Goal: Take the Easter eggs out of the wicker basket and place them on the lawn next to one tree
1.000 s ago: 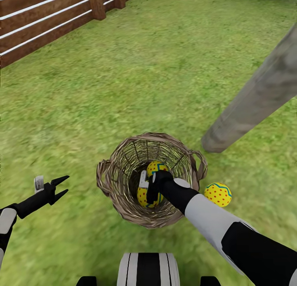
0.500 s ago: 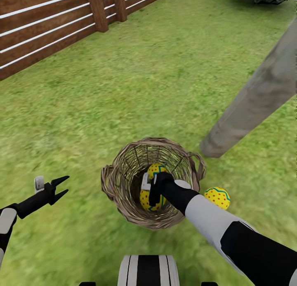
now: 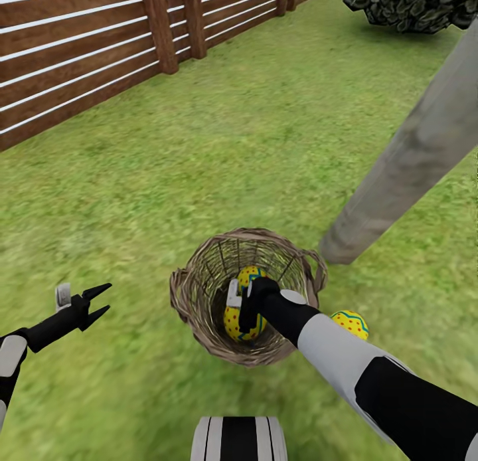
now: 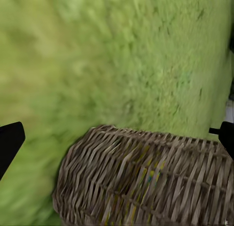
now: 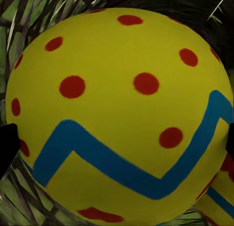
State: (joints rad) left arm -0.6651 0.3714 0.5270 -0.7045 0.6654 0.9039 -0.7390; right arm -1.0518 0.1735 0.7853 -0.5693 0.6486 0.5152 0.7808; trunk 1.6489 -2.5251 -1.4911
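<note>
Two Easter eggs (image 3: 247, 309) sit in the wicker basket (image 3: 199, 295); one lies on the lawn (image 3: 265, 149) near the tree (image 3: 405, 162). The right gripper (image 3: 243, 307) hugs one egg. It could slip out. The left gripper (image 3: 97, 300) hangs wide open.

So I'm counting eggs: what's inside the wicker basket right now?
Two Easter eggs sit in the wicker basket, with the right end effector around the nearer one. The arm hides part of the basket floor.
</note>
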